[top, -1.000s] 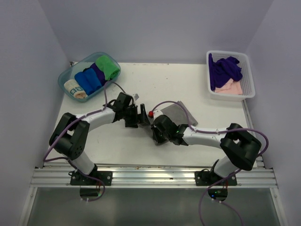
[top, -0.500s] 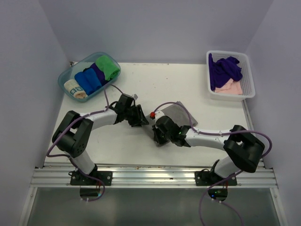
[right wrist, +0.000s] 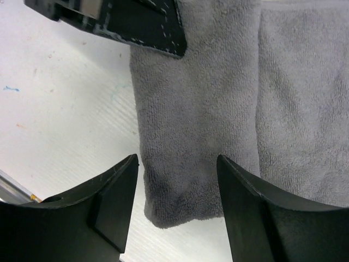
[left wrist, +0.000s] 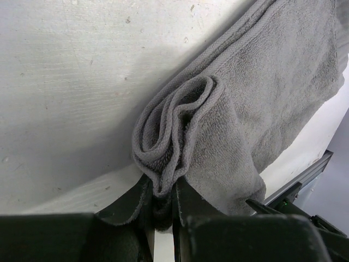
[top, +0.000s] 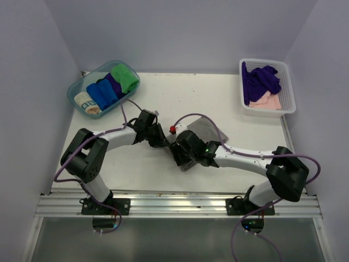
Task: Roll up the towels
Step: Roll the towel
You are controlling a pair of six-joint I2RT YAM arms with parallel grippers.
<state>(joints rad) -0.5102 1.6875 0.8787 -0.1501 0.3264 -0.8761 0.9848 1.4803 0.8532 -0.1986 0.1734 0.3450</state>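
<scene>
Part-rolled grey towel (left wrist: 234, 98): the roll's left end is pinched by the left gripper (left wrist: 162, 204). The right gripper (right wrist: 175, 169) is held spread astride the right end. Unrolled cloth is seen lying far-right of both.

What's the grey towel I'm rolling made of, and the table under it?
Grey towel: looks like soft terry cloth, matt; a fuzzy looped pile and limp folds show. Table: hard, probably white-painted board or laminate; faint straight lines, small scuffs and specks, slight sheen.
</scene>
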